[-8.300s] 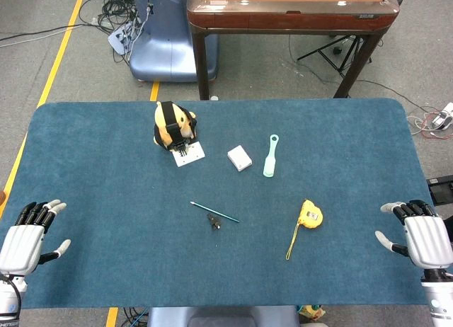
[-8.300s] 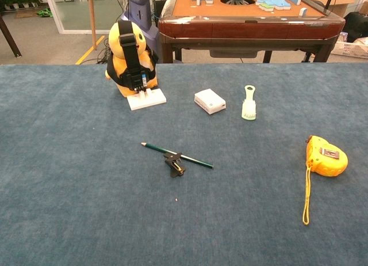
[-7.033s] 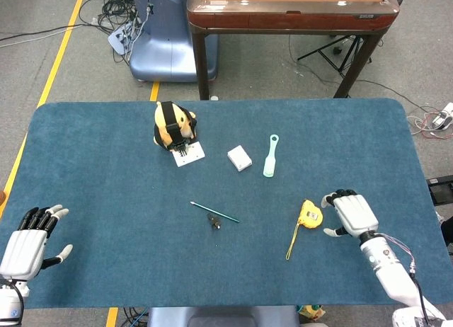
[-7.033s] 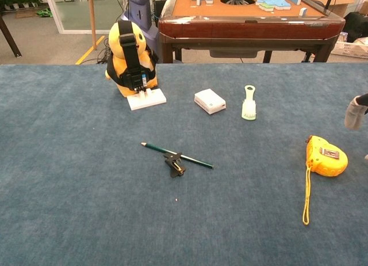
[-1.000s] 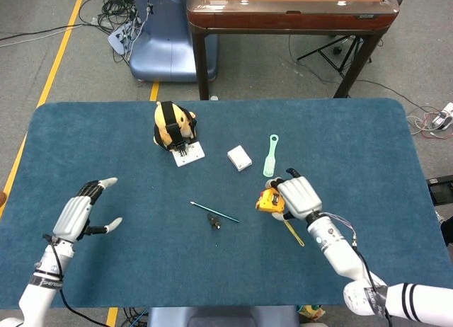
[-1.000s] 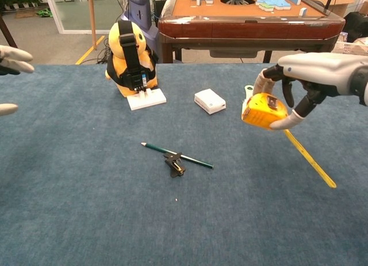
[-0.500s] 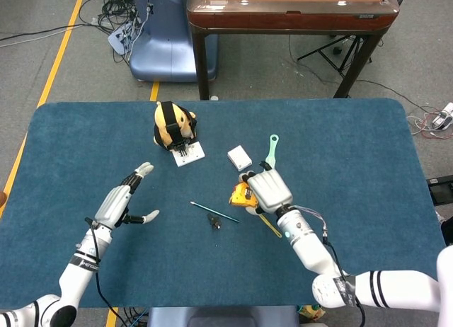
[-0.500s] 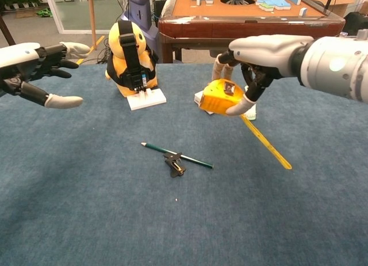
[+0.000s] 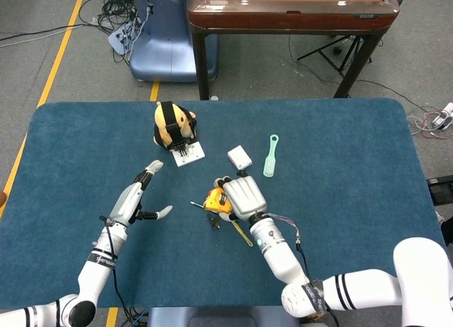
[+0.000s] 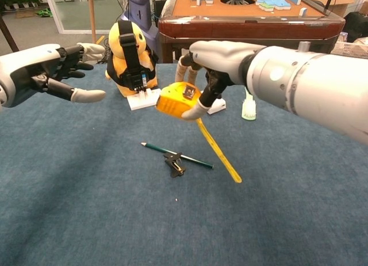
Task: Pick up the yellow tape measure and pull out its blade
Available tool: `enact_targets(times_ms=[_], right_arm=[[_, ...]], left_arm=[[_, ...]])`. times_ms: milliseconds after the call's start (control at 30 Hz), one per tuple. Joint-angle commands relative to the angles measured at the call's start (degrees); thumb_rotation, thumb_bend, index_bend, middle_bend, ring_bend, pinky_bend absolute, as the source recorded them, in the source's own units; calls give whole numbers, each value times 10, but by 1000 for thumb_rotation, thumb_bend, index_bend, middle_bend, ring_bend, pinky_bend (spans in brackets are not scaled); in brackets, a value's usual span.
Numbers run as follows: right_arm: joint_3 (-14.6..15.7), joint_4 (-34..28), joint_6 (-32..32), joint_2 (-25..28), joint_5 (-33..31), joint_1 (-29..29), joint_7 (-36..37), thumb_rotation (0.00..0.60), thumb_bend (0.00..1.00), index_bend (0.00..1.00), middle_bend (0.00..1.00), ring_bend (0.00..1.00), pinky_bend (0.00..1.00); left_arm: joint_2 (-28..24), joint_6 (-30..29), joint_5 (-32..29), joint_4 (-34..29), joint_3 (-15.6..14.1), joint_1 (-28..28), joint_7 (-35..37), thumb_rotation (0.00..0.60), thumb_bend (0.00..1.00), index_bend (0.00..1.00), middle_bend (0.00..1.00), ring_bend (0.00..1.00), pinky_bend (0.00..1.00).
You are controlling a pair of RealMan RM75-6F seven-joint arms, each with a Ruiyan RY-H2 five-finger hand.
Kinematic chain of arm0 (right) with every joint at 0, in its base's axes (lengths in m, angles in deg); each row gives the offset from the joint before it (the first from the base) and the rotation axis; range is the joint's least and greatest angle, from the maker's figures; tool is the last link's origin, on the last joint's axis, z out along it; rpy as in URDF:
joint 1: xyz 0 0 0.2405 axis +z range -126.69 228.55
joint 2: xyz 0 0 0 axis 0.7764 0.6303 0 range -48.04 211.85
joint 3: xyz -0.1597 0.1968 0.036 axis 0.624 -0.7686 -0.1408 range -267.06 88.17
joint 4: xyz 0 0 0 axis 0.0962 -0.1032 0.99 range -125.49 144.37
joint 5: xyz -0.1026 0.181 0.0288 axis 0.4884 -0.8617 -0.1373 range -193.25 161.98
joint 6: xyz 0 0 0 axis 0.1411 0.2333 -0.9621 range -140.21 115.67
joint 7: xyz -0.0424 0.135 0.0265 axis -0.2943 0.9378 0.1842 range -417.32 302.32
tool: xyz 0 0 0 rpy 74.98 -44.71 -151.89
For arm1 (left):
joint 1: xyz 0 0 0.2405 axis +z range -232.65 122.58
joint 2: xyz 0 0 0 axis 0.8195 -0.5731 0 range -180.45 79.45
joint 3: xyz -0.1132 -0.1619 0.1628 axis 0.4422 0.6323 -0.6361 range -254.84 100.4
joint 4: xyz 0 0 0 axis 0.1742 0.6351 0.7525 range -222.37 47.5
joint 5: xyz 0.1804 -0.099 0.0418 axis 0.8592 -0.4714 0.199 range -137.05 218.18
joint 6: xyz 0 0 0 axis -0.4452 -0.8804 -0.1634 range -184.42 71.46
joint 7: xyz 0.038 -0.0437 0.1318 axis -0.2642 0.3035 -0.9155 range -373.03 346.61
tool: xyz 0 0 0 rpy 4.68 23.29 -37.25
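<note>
While the right robot hand (image 10: pixel 210 61) grips the yellow tape measure (image 10: pixel 176 101) from the right side, fingers curled over the case and thumb under its lower edge, the case hangs in the air above the tabletop (image 10: pixel 86 208), over the green pencil (image 10: pixel 177 155) and the small black clip (image 10: pixel 175 164). A yellow strap (image 10: pixel 219 152) trails down and to the right from the case; whether it is a wrist strap or some of the blade, I cannot tell. The left robot hand (image 10: pixel 54 67) is open and holds nothing, fingers spread, well apart from the tape measure and level with it, near the yellow plush toy (image 10: pixel 131 57).

The likeliest failure, as I judge it, is at the handover: the blade's tab is not visible in either view, so the left robot hand may close on the dangling strap instead. A one-handed side grip could also let the case twist or slip once the pull begins. Lowering the case risks sweeping the pencil and clip.
</note>
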Motion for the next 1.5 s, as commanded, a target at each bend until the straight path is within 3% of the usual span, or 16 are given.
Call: enact_targets(times_ms=[33, 367, 867, 1500], right_arm=[[-10, 13, -11, -19, -12, 10, 3, 600, 970, 749, 759, 672, 200], [-33, 43, -12, -45, -40, 27, 19, 600, 971, 750, 759, 685, 208], [-45, 81, -18, -83, -67, 48, 20, 600, 971, 760, 760, 692, 213], [-55, 119, -4, -120, -75, 76, 14, 600, 971, 762, 760, 696, 215]], left_arm=[[8, -1, -4, 0, 3, -2, 9, 600, 202, 0, 0, 0, 0], [29, 2, -12, 7, 3, -5, 35, 600, 202, 0, 0, 0, 0], [85, -8, -39, 38, 11, -15, 35, 600, 202, 0, 0, 0, 0], [104, -12, -56, 44, 13, -14, 21, 600, 202, 0, 0, 0, 0]])
